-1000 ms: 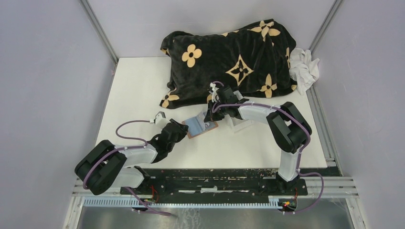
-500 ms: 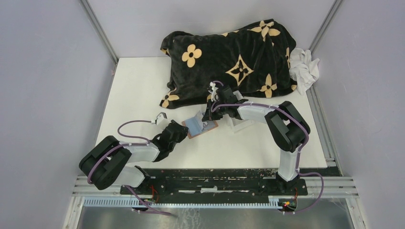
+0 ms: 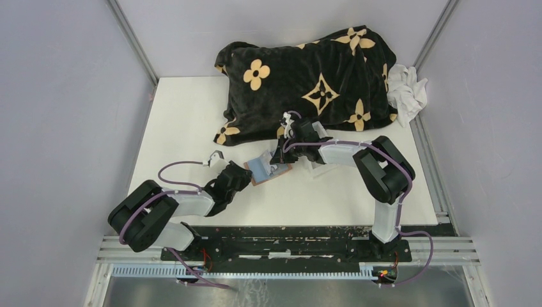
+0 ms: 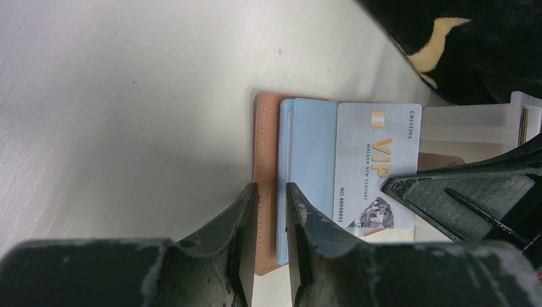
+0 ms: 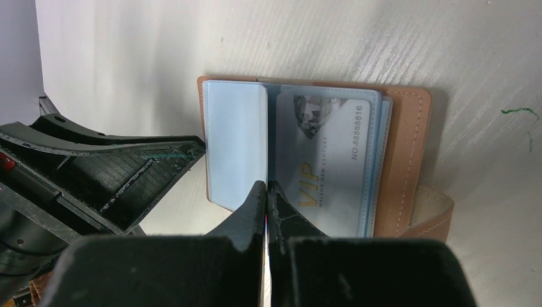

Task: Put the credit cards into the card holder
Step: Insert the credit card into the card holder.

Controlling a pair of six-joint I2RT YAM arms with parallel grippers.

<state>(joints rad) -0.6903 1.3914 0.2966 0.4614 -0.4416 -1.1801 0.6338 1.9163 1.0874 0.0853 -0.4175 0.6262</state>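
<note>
The card holder (image 3: pixel 276 170) lies open on the white table, brown leather (image 5: pixel 409 160) with pale blue inner sleeves (image 4: pixel 310 166). A grey-silver credit card (image 5: pixel 332 160) marked VIP lies across its sleeves. My right gripper (image 5: pixel 266 187) is shut, its tips down at that card's edge by the holder's middle fold; it holds another VIP card, plain in the left wrist view. My left gripper (image 4: pixel 271 192) hovers over the holder's outer leather edge (image 4: pixel 265 147), jaws a narrow gap apart, nothing between them.
A clear plastic tray (image 4: pixel 473 121) stands just beyond the holder, beside the right arm. A black blanket with tan flowers (image 3: pixel 307 77) covers the back of the table, with a white cloth (image 3: pixel 406 89) at its right end. Grey walls close both sides.
The left arm has crept slightly toward the holder and its jaws have narrowed a little. The right gripper has stayed shut at the same spot on the holder.
</note>
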